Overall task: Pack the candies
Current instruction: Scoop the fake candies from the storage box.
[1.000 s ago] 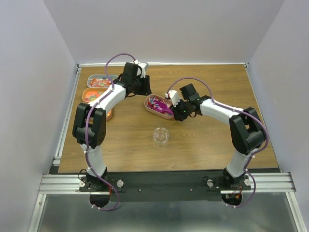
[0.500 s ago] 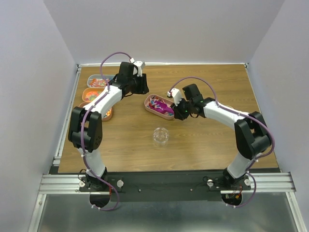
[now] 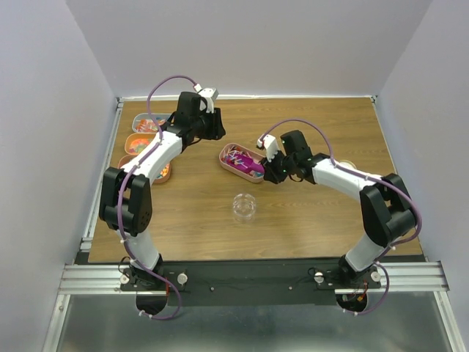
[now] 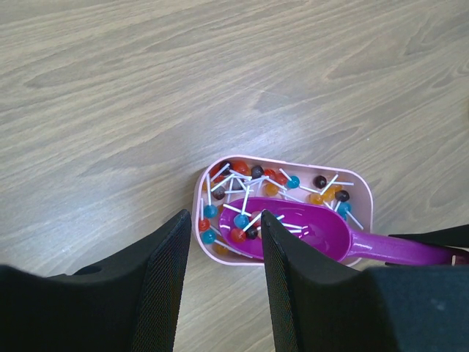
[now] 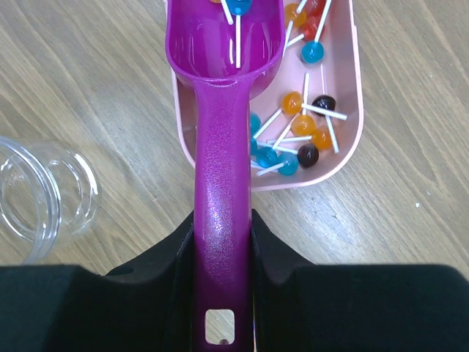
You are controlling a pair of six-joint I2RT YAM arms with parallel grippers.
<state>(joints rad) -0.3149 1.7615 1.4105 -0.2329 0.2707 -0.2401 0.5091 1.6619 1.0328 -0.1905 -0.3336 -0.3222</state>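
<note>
Wood-grain worktop (image 3: 308, 125) fills the floor of a plain white-walled enclosure. A pink oval tray (image 4: 366, 198) sits near its middle, holding the lollipop candies (image 4: 242, 192), small balls in red, orange, blue and dark shades on white sticks. The magenta scoop (image 5: 220, 183) rests with its bowl inside the tray, and a few lollipops lie in its mouth. The right tool (image 5: 220, 249) is clamped on the scoop's handle, one finger on each side. The left tool (image 4: 226, 220) hangs over the tray's far end with its fingers apart and nothing between them. A clear jar (image 5: 44, 194) stands upright and open-mouthed near the tray, on the side closer to the arm bases. Further trays (image 3: 129, 144) with orange and red sweets line the worktop's left edge, partly hidden by the left arm.
</note>
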